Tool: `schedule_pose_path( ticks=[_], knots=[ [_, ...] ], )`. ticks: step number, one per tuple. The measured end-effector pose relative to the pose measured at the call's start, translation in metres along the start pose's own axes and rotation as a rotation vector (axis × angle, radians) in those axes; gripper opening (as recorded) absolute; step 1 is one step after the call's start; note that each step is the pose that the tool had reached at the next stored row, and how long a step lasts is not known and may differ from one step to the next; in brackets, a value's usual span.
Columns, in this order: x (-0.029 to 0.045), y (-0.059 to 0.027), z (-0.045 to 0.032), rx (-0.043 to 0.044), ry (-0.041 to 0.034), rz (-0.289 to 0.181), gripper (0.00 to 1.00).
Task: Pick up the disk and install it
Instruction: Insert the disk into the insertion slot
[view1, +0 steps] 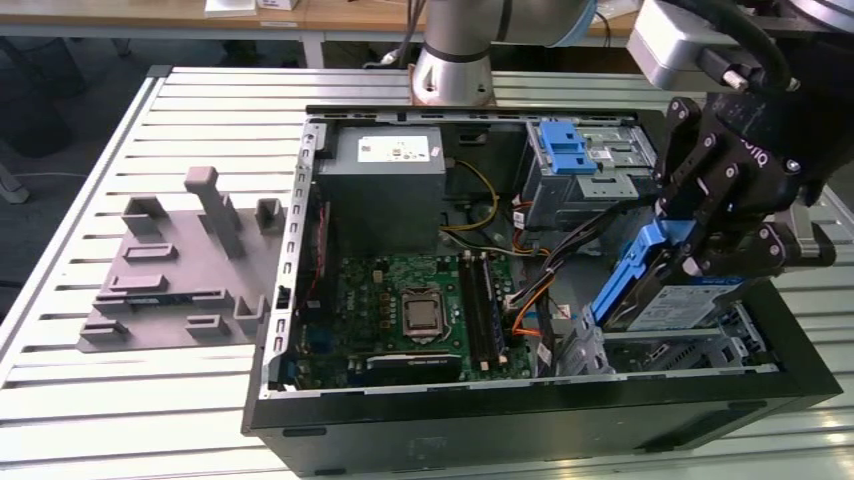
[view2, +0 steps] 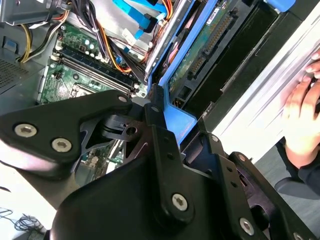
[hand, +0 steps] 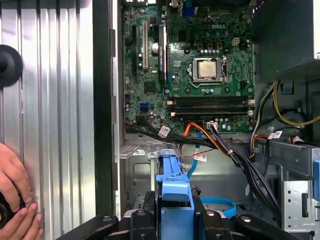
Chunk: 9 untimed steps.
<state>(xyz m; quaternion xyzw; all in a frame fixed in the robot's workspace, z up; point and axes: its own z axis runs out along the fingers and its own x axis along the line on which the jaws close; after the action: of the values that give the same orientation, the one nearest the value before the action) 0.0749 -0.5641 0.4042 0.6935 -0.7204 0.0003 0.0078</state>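
- One claw (view1: 697, 262) is clamped tight on the disk (view1: 674, 308).
- Disk hangs tilted over the open computer case (view1: 534, 420), at its corner on the exterior view's right.
- A hand (hand: 12, 182) rests on the table (hand: 55, 100).

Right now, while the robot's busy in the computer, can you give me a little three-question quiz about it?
1. True or false: the gripper is shut on the disk.
2. The disk is: A flat on the motherboard; B tilted, over the open computer case; C stacked on the power supply.
3. What part of a person rests on the slatted table?
Key: 1 true; 2 B; 3 a hand.
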Motion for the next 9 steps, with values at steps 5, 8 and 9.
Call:
schedule_pose_path(
  ticks=[5,8,9],
  knots=[
    [-0.0001,-0.0001,0.0059,0.0000,-0.0001,0.000,0.36],
    [-0.0001,-0.0001,0.0093,0.0000,0.0002,0.000,0.37],
    [-0.0002,-0.0001,0.0104,0.0000,0.0002,0.000,0.37]
  ],
)
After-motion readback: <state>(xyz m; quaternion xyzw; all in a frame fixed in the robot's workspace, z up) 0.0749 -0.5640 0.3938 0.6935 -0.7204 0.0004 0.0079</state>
